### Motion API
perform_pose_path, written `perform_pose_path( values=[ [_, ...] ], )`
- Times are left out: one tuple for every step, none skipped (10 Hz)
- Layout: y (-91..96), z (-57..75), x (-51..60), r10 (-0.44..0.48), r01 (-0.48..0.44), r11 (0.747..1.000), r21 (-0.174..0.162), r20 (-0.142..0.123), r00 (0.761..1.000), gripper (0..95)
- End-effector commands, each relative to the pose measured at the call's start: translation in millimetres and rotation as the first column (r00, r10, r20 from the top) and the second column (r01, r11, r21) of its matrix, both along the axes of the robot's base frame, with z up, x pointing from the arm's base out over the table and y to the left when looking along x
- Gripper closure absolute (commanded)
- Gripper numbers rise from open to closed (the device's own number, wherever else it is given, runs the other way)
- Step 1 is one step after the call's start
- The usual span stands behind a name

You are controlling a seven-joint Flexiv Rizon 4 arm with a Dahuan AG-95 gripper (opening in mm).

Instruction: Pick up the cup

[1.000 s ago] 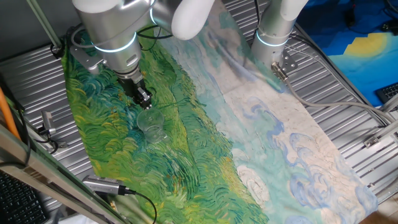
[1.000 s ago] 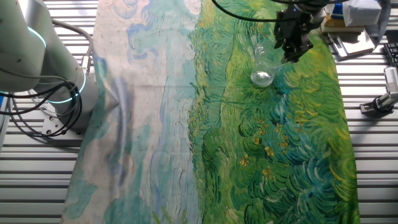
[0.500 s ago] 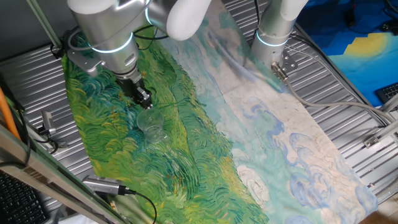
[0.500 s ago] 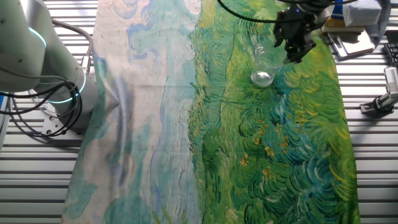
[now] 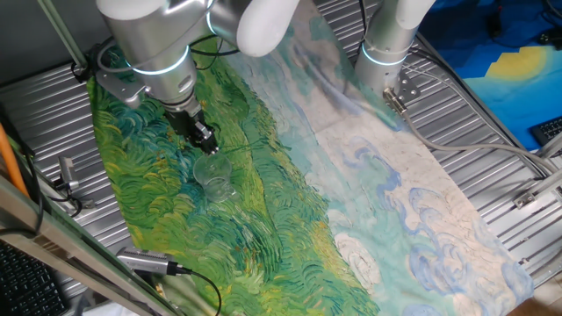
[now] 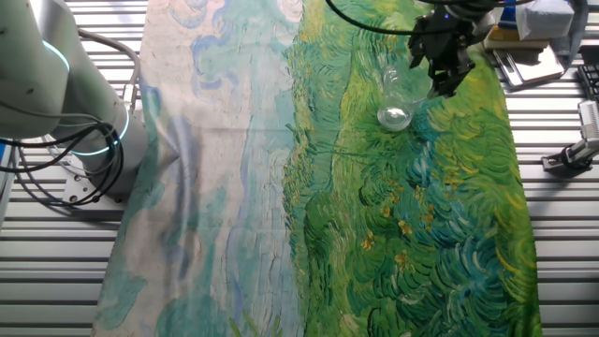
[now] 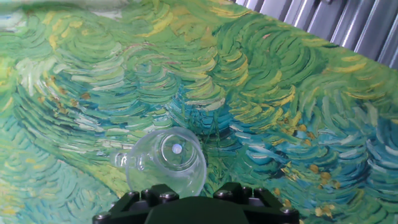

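The cup is small, clear and faint, and it stands on the green part of the painted cloth. It also shows in the other fixed view. In the hand view I look down into its round rim, low and left of centre. My gripper hangs just beyond the cup and a little above it, apart from it; in the other fixed view it is to the cup's right. The jaws look spread and hold nothing. The gripper's two black fingers show at the bottom edge of the hand view.
The cloth covers a ribbed metal table. A second robot base stands at the back. A clamp and a cabled sensor lie at the cloth's left edge. A box sits near the gripper.
The arm has shifted very slightly to the left above the cloth. The cup has not moved.
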State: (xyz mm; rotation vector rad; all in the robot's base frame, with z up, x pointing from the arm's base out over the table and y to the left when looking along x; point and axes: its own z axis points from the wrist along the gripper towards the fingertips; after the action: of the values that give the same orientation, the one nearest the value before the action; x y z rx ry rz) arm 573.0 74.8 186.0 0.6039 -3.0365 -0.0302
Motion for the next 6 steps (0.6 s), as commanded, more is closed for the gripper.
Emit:
perform_pose_path(
  values=[
    [18.5, -6.1, 1.4, -0.025, 0.025, 1.000, 0.004, 0.005, 1.000, 38.0],
    [26.7, -9.0, 0.8, -0.026, 0.026, 1.000, 0.011, 0.014, 1.000, 19.0],
    [29.8, -10.0, 0.5, -0.026, 0.026, 0.999, 0.019, 0.019, 0.999, 19.0],
    [30.5, -11.2, 0.5, -0.008, 0.008, 1.000, 0.022, 0.028, 1.000, 19.0],
    [30.4, -12.4, 0.6, 0.005, -0.006, 1.000, 0.021, 0.035, 0.999, 19.0],
    [30.2, -13.9, 0.8, 0.006, -0.007, 1.000, 0.021, 0.039, 0.999, 19.0]
  ],
)
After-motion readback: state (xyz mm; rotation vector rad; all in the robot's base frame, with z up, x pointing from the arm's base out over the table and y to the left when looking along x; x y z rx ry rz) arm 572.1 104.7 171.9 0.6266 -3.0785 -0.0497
